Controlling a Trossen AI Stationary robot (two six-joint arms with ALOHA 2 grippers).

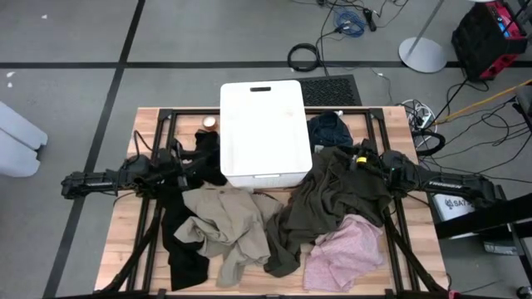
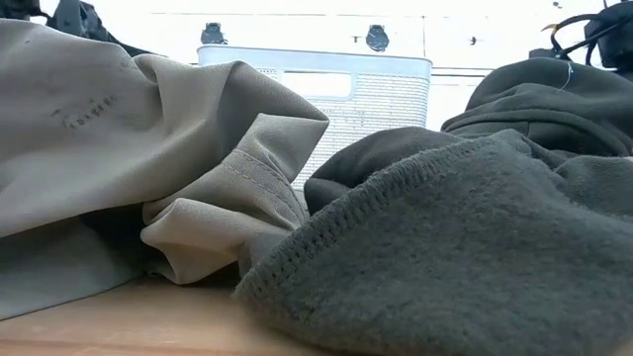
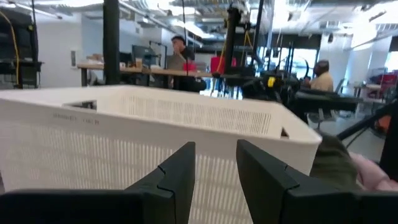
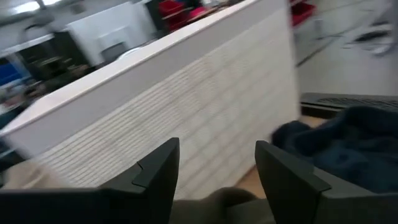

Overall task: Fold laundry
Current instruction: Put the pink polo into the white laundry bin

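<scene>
White bin (image 1: 261, 131): upright at the table's far middle, one handle slot near its far edge; ribbed side wall filling both wrist views (image 3: 124, 143) (image 4: 186, 106)

Beige-tan garment (image 1: 226, 220): crumpled in front of the bin, left of centre, partly over the black cloth; large folds filling the left half of the low view (image 2: 148, 168)

Dark olive-grey garment (image 1: 332, 203): heaped right of centre, reaching from beside the bin's right edge toward the near edge; thick hemmed fold close to the low camera (image 2: 445, 257)

Pale pink garment (image 1: 345, 257): bunched at the near right, touching the olive-grey heap; a sliver seen in the left wrist view (image 3: 373, 174)

Navy blue garment (image 1: 331, 129): small pile at the far right, just beside the bin; seen past the right fingers (image 4: 348, 143)

Black cloth (image 1: 187, 249): long strip along the left side, running from the bin's left edge toward the near edge

Left gripper (image 3: 214, 180): left of the bin, facing its wall, fingers parted, nothing between them

Right gripper (image 4: 217, 180): right of the bin, over the olive-grey heap, facing the bin wall, fingers parted, nothing held

Wooden table (image 1: 125, 249): bare boards along the left edge

People (image 3: 180, 53): at desks in the room beyond, left wrist view
</scene>
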